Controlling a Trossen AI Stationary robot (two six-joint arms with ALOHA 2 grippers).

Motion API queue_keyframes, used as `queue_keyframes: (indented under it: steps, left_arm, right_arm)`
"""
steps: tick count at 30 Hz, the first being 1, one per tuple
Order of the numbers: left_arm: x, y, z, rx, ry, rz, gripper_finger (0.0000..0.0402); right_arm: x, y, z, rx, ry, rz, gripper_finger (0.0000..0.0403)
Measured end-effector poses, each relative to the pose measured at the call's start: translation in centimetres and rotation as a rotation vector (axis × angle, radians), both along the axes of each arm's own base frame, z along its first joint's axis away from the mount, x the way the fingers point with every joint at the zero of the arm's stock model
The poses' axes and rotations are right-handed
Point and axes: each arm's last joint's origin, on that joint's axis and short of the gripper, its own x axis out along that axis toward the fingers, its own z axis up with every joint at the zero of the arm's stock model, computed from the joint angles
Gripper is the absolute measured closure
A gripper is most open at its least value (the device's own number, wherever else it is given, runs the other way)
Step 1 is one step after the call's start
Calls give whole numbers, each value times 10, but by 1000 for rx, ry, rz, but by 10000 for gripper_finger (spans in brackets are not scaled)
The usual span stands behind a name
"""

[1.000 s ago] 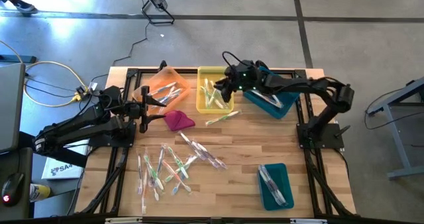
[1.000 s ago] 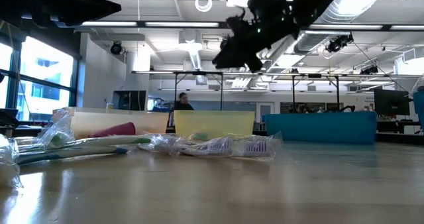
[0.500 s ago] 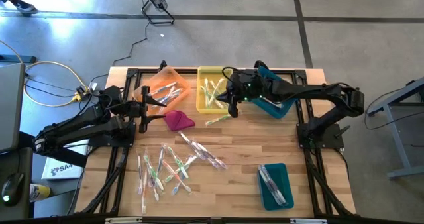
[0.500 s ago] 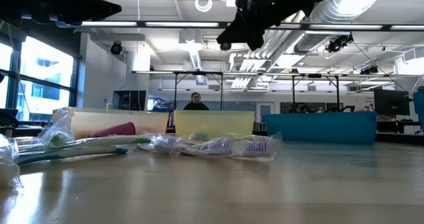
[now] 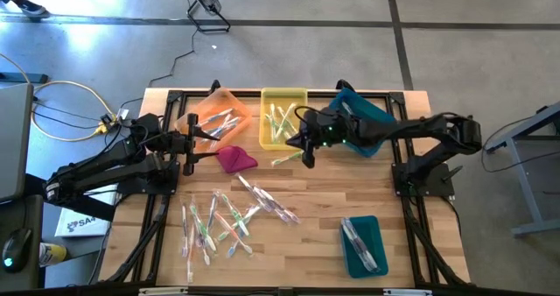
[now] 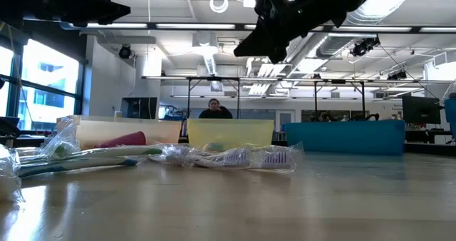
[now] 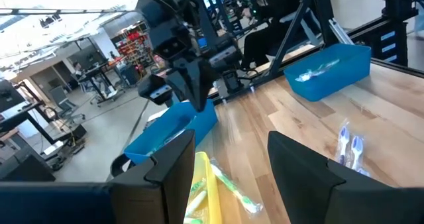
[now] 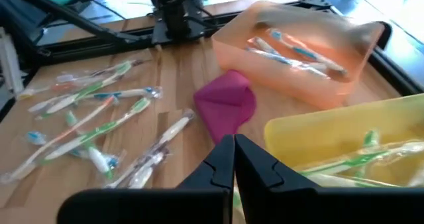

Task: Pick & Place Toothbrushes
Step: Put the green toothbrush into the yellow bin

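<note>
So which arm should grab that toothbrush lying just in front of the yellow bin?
Probably the right arm. Its end effector, shut and empty, hangs close by the toothbrush beside the yellow bin. The left end effector, open, waits over by the orange bin.

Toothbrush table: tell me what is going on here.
Two robot arms are sorting wrapped toothbrushes into bins. The right end effector, shut and holding nothing visible, hangs above the table beside the yellow bin, over a loose green toothbrush. The left end effector waits open beside the orange bin and the magenta cloth. Many brushes lie scattered on the table; the bins already hold some.
</note>
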Motion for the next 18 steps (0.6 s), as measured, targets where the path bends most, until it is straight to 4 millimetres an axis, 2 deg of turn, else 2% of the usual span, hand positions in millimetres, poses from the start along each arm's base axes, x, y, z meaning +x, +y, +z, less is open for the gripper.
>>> queue_keyframes:
  steps: [12, 18]
  left_arm:
    - [0, 0, 0, 0, -1, 0, 217]
    - [0, 0, 1, 1, -3, 0, 217]
  right_arm:
    - [-4, 21, -20, 5, -88, 83, 399]
    - [-19, 29, -22, 5, -126, 108, 399]
